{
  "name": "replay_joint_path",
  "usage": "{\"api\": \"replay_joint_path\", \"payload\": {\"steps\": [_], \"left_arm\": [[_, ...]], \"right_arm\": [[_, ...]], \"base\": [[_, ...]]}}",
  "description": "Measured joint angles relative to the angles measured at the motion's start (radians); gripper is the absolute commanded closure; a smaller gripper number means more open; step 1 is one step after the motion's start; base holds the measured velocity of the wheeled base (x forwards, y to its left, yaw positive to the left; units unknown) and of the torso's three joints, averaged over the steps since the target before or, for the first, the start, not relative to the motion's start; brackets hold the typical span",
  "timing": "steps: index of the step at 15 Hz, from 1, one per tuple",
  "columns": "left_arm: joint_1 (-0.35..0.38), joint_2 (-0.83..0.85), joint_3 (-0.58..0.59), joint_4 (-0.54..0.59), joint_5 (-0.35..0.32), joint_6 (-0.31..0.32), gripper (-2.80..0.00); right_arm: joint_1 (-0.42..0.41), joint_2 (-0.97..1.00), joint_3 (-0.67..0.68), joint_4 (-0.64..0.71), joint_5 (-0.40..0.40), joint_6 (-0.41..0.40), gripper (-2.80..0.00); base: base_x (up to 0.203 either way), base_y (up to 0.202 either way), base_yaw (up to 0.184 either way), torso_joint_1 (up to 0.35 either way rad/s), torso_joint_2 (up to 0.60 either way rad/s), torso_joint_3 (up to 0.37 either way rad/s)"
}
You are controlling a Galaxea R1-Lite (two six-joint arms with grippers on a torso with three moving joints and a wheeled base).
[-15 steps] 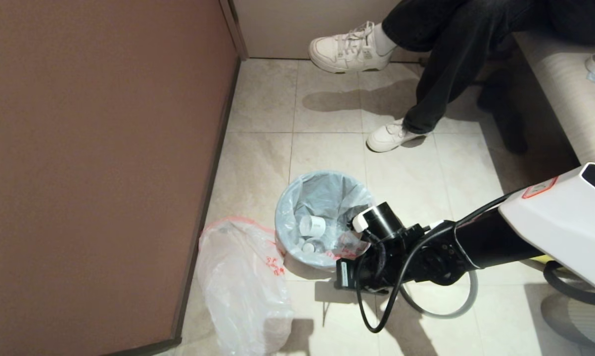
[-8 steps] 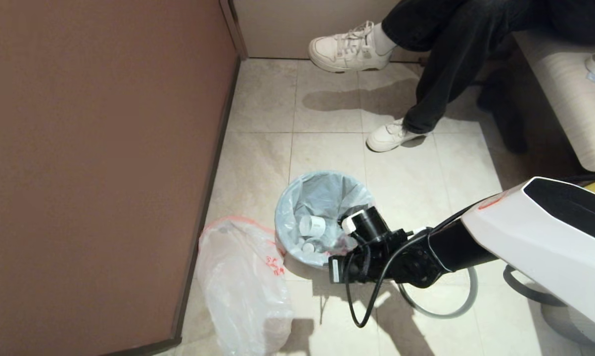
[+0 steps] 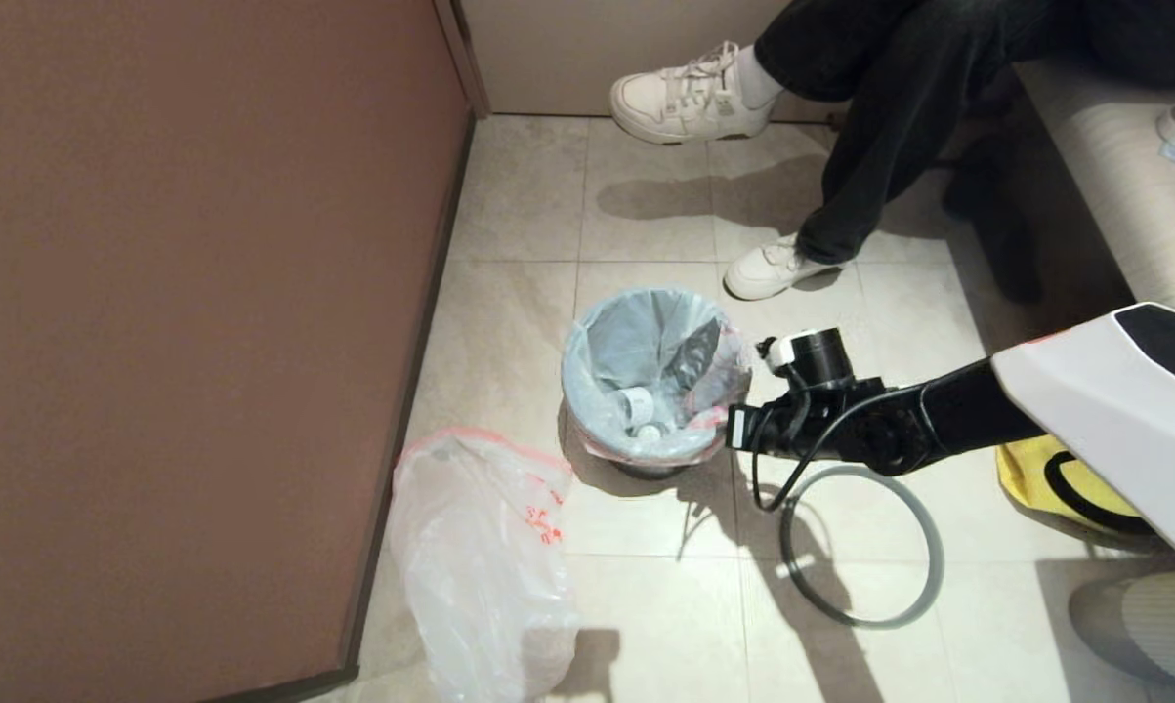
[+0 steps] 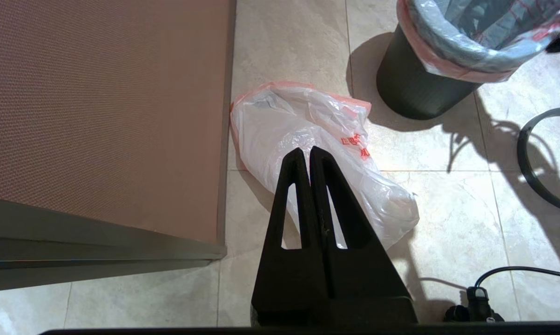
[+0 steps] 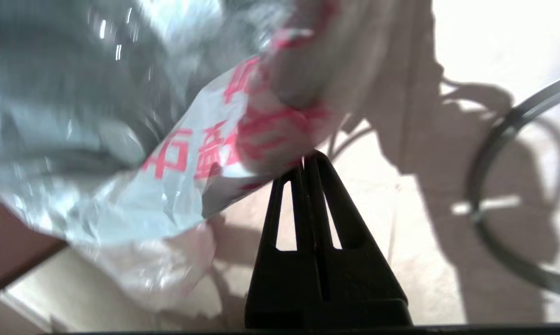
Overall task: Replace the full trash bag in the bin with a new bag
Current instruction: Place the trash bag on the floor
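Note:
The bin (image 3: 646, 467) is a small dark tub on the tiled floor, and its side shows in the left wrist view (image 4: 414, 88). The full trash bag (image 3: 636, 342) lines it, pink-red edge folded over the rim, with a white cup (image 3: 634, 400) inside. My right gripper (image 3: 732, 422) is at the bin's right side, shut on the bag's pink-red edge (image 5: 280, 125). The thin grey hoop (image 3: 939, 561) lies flat on the floor under my right arm. The new bag (image 3: 480, 566) lies crumpled by the brown wall. My left gripper (image 4: 307, 151) hangs shut and empty above it.
A seated person's legs and white shoes (image 3: 768, 268) are just beyond the bin. A brown wall panel (image 3: 206, 293) closes the left side. A pale bench (image 3: 1114, 176) stands at the right, with a yellow object (image 3: 1031, 478) on the floor under my right arm.
My right gripper has swung away and to the right with the bag's edge. The bin and bag have shifted farther from me. The hoop now lies in plain view.

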Motion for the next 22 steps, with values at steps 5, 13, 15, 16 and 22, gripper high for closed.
{"api": "replay_joint_path", "payload": {"steps": [5, 13, 15, 16, 22], "left_arm": [[0.000, 0.000, 0.000, 0.000, -0.001, 0.000, 0.00], [0.000, 0.000, 0.000, 0.000, 0.000, 0.000, 0.00], [0.000, 0.000, 0.000, 0.000, 0.000, 0.000, 0.00], [0.000, 0.000, 0.000, 0.000, 0.000, 0.000, 0.00], [0.000, 0.000, 0.000, 0.000, 0.000, 0.000, 0.00]], "right_arm": [[-0.085, -0.012, -0.019, 0.034, 0.035, 0.064, 0.00], [-0.189, 0.086, -0.142, 0.021, 0.195, 0.154, -2.80], [-0.193, 0.135, -0.207, 0.027, 0.277, 0.222, -2.80], [-0.192, 0.165, -0.241, 0.037, 0.285, 0.231, -2.80], [-0.154, 0.290, -0.370, 0.089, 0.258, 0.232, -2.80]], "base": [[0.000, 0.000, 0.000, 0.000, 0.00, 0.000], [0.000, 0.000, 0.000, 0.000, 0.00, 0.000], [0.000, 0.000, 0.000, 0.000, 0.00, 0.000], [0.000, 0.000, 0.000, 0.000, 0.00, 0.000], [0.000, 0.000, 0.000, 0.000, 0.00, 0.000]]}}
